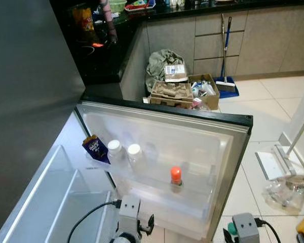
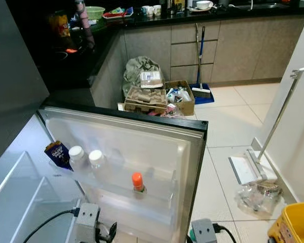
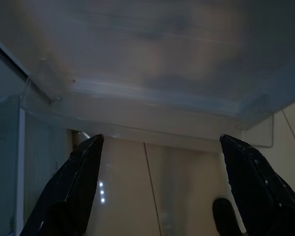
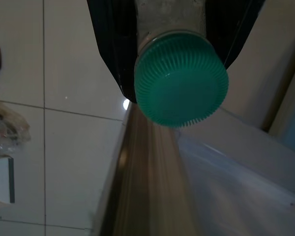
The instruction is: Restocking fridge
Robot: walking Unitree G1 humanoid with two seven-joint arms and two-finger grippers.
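The green-capped bottle (image 4: pixel 181 78) sits between the two black fingers (image 4: pixel 113 49) of the right gripper (image 4: pixel 179 29), which are closed on its neck; its ribbed cap points out over the edge of the open fridge door (image 1: pixel 233 126), with floor tiles (image 4: pixel 64 147) to one side; in the head views a speck of green shows beside the right wrist camera (image 1: pixel 245 228) at the bottom edge, just off the door's outer corner. The left gripper (image 3: pixel 160 147) has its fingers spread wide and holding nothing, aimed down at an empty lower door shelf. On the door shelf (image 1: pixel 157 177) above stand an orange-capped bottle (image 1: pixel 176 178), two white-capped bottles (image 1: pixel 135 153) (image 1: pixel 114 149) side by side, and a blue chocolate packet (image 1: pixel 95 148) at the hinge end. Beyond the door, a cardboard egg tray (image 1: pixel 171 92) and boxes lie by the cabinets, near a blue broom (image 1: pixel 226 55).
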